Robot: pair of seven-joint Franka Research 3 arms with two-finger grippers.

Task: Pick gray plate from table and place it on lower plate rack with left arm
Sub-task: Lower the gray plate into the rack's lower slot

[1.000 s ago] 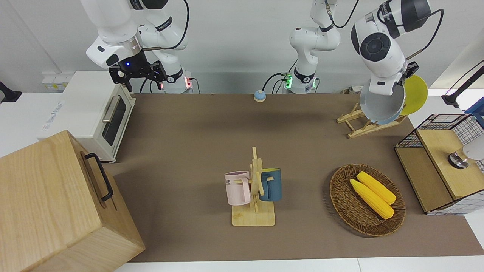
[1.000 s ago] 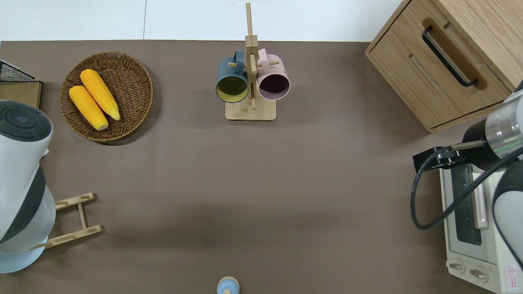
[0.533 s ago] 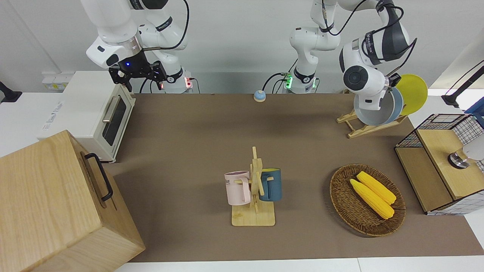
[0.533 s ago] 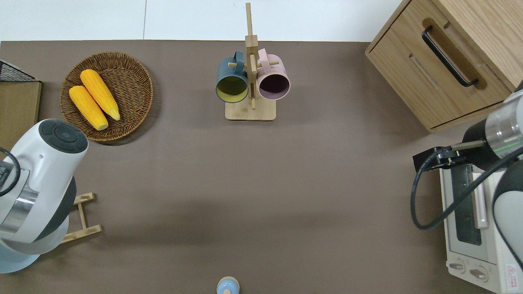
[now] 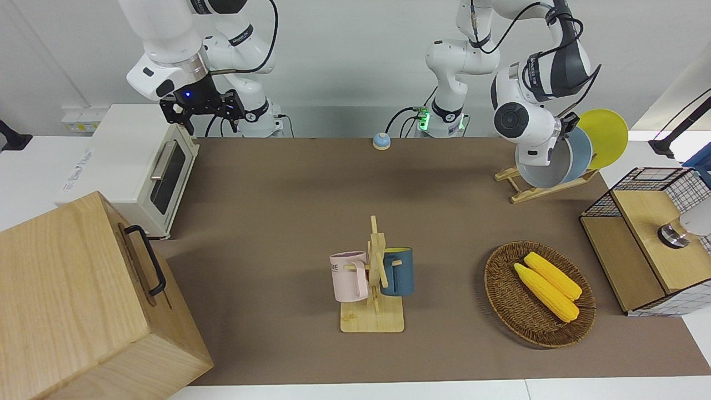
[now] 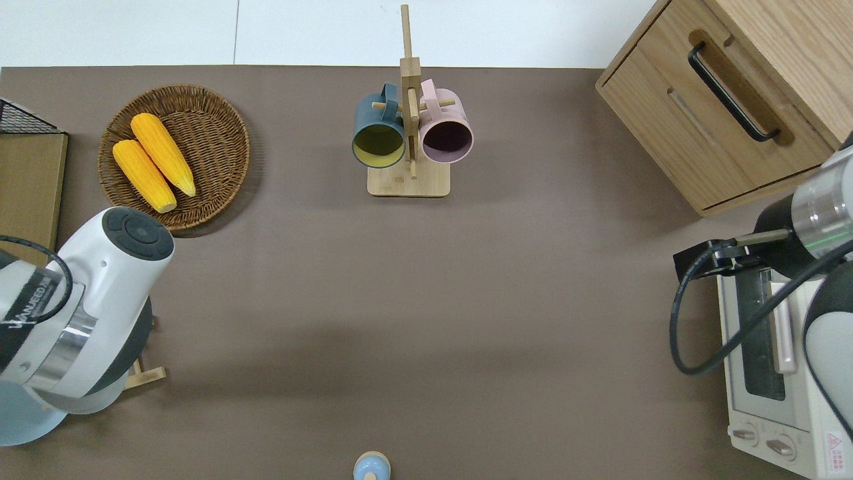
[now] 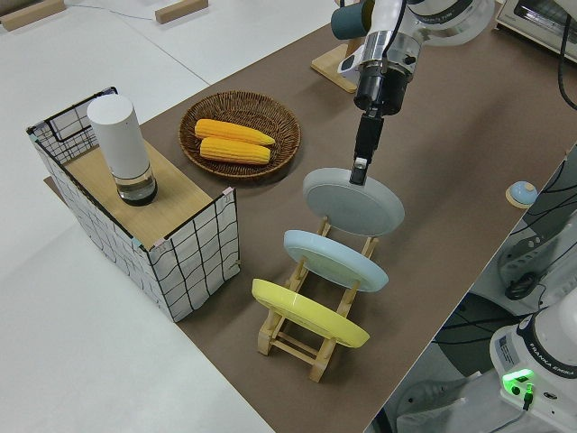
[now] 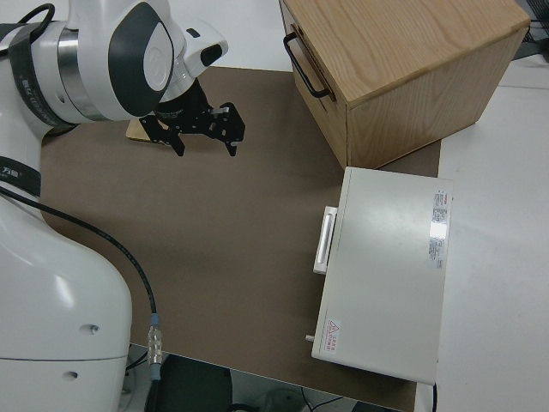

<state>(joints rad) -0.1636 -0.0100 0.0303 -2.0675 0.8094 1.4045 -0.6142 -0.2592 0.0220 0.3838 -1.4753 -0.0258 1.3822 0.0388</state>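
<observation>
Left arm (image 7: 424, 18) reaching down over the rack (image 7: 311, 347), right arm (image 5: 166, 44) parked with claw (image 8: 202, 129) spread open. Gray plate (image 7: 353, 201) being lowered toward the rack's slot right under the left claw (image 7: 359, 171), fingertips pinched on its upper rim. Blue plate (image 7: 335, 260) and yellow plate (image 7: 309, 313) slotted farther down the rack from that claw.

On the brown counter (image 6: 426, 300), 2 corn cobs (image 6: 153, 162) lie in a basket (image 6: 220, 147); 2 mugs (image 6: 413, 137) hang on a wooden stand (image 6: 408, 180).
</observation>
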